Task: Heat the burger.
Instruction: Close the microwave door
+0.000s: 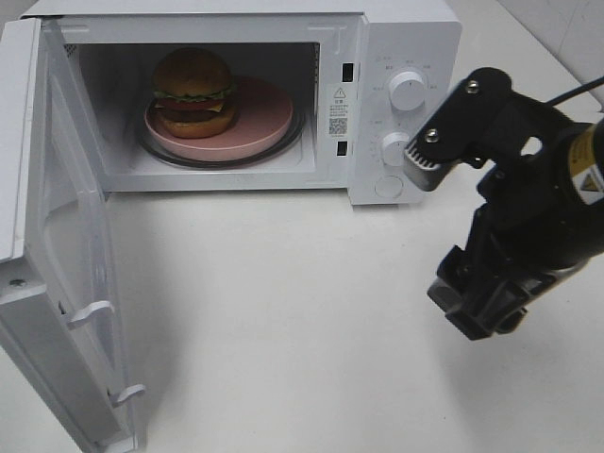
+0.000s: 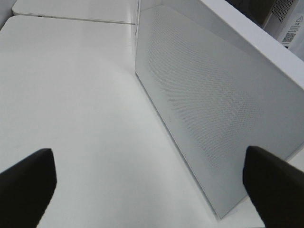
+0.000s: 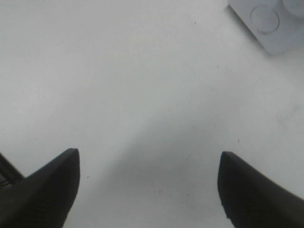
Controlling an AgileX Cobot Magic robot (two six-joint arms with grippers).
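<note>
The burger (image 1: 192,92), with a golden-brown bun, green lettuce, tomato and cheese, sits on the left part of a round pink plate (image 1: 264,118) on the glass turntable inside the open microwave (image 1: 401,38). My right gripper (image 1: 444,241) is open and empty, held above the table in front of the microwave's control panel; its wrist view shows its gripper (image 3: 149,166) over bare table. My left gripper (image 2: 149,161) is open and empty beside the outer face of the microwave door (image 2: 209,104). The left arm is out of the exterior view.
The microwave door (image 1: 57,283) stands swung wide open at the left, reaching toward the table's front edge. Two knobs (image 1: 407,91) and a round button (image 1: 388,186) are on the control panel; its corner shows in the right wrist view (image 3: 268,23). White table (image 1: 283,311) lies in front.
</note>
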